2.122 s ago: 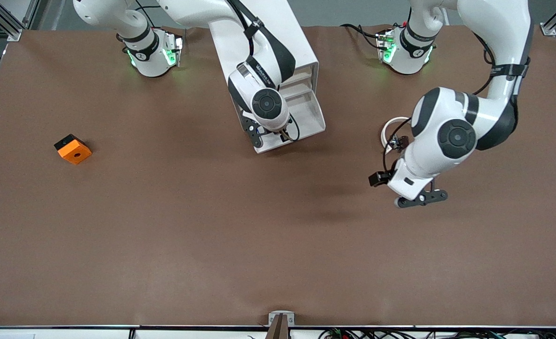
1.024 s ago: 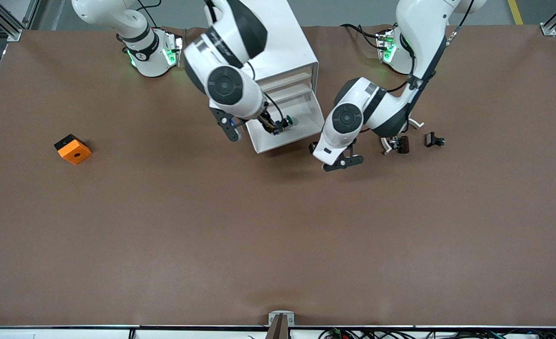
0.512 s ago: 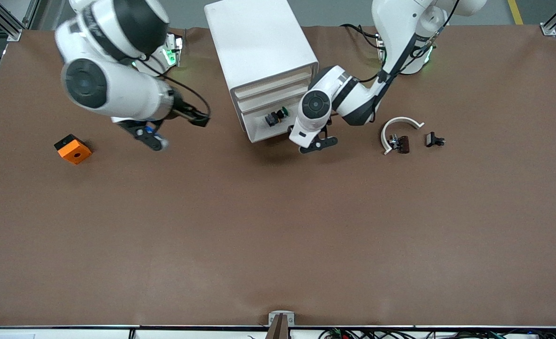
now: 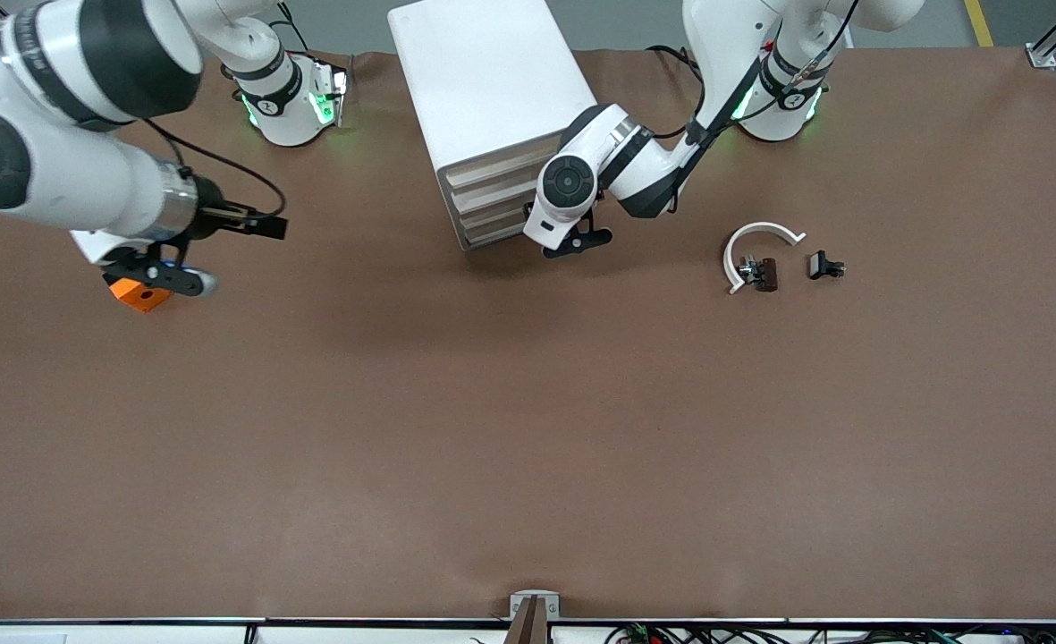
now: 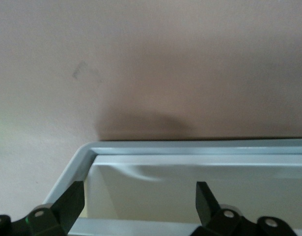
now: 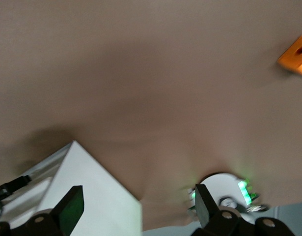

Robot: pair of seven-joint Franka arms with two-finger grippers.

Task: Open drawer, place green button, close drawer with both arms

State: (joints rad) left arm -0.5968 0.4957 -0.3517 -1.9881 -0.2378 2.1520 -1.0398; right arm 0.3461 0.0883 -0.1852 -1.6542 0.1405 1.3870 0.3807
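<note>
- The cabinet (image 4: 492, 80) was white, its drawer fronts (image 4: 490, 201) cream.
- The table (image 4: 528, 429) was plain brown.
- At nine o'clock a block (image 4: 139, 295) was orange.
- At three o'clock an arc (image 4: 756, 237) was white, beside black and brown pieces (image 4: 764, 273).

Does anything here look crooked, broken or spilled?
Nothing is broken or spilled. The white cabinet sits at a slant to the table's edges, its drawers pushed in. The open left pincer is at its drawer front; the open right pincer hangs over the orange block.
</note>
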